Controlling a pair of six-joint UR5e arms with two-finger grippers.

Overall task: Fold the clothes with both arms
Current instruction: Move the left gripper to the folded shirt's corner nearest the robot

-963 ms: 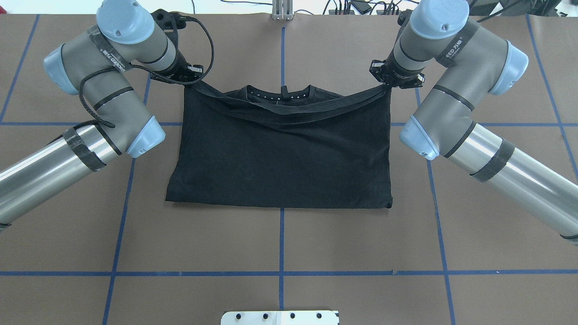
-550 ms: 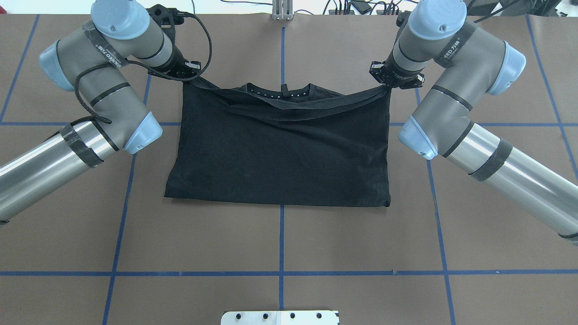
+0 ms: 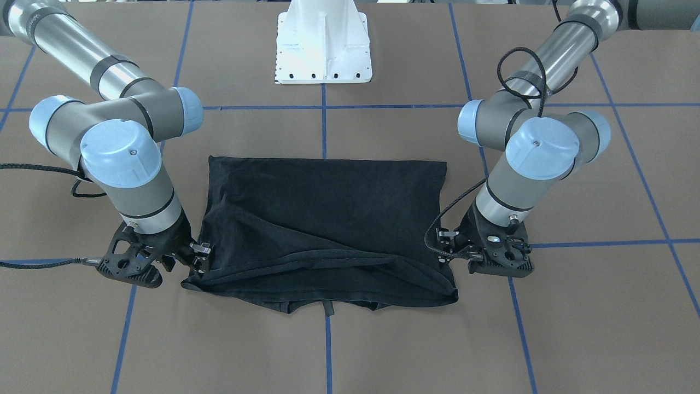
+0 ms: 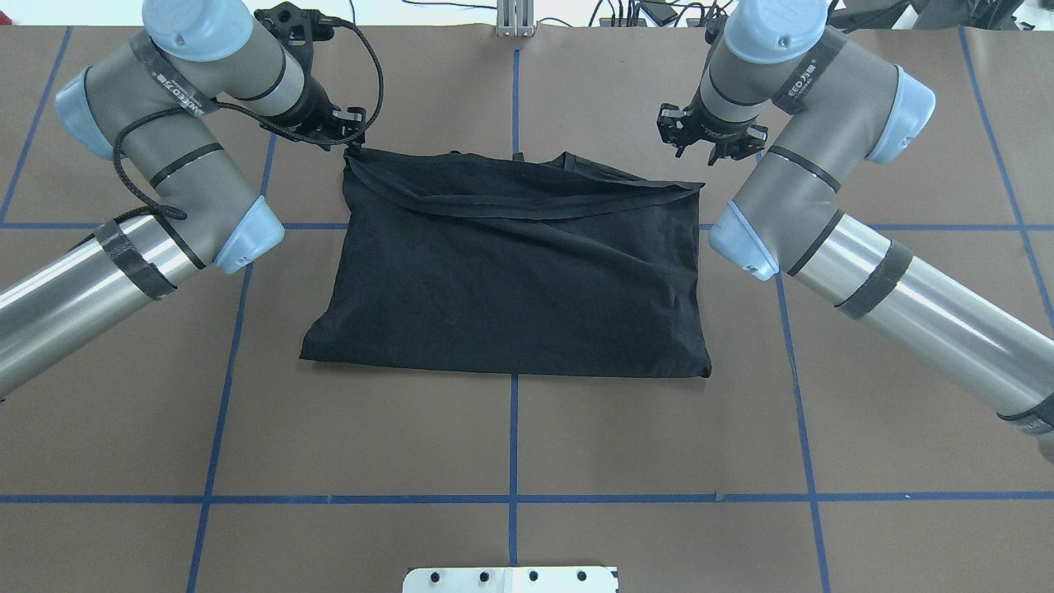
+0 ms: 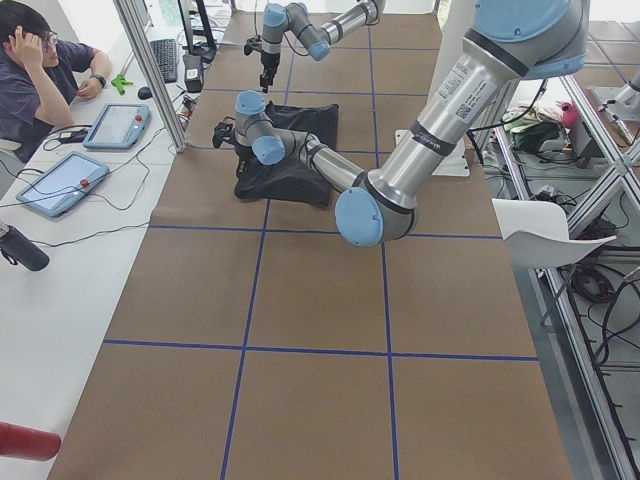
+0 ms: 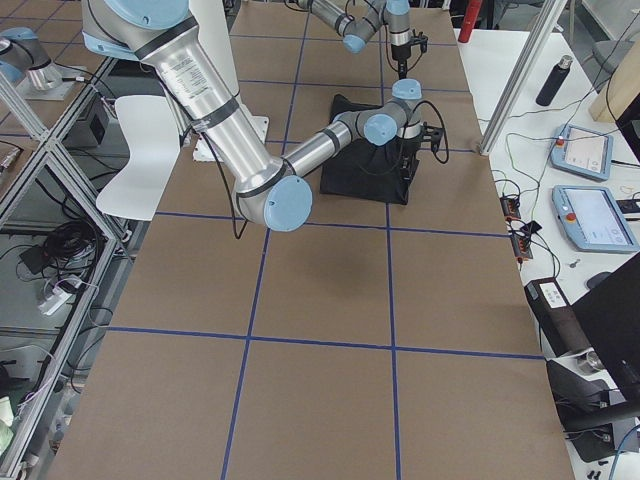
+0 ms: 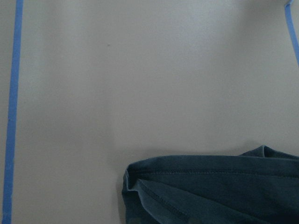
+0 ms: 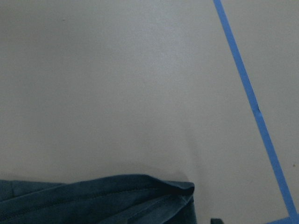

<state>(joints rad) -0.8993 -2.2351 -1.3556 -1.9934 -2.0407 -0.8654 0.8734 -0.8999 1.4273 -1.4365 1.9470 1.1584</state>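
The black T-shirt (image 4: 510, 280) lies folded in half on the brown table, plain side up, its hem laid over the collar at the far edge. It also shows in the front view (image 3: 328, 208). My left gripper (image 4: 352, 128) hovers open just above the shirt's far-left corner; the front view shows it (image 3: 444, 245) beside the shirt's edge. My right gripper (image 4: 708, 142) is open and a little beyond the far-right corner, which lies flat; it shows again in the front view (image 3: 199, 258). Both wrist views show a shirt corner (image 7: 210, 191) (image 8: 93, 200) resting on the table.
The white pedestal base (image 3: 322, 49) stands at the robot's side of the table. Blue tape lines (image 4: 512, 436) grid the brown table. An aluminium post (image 4: 515, 16) and cables sit at the far edge. An operator (image 5: 40, 70) sits at a desk with tablets.
Both grippers opened and let the hem go. The hem, held taut and sagging before, now lies flat. The right gripper has opened near its corner.
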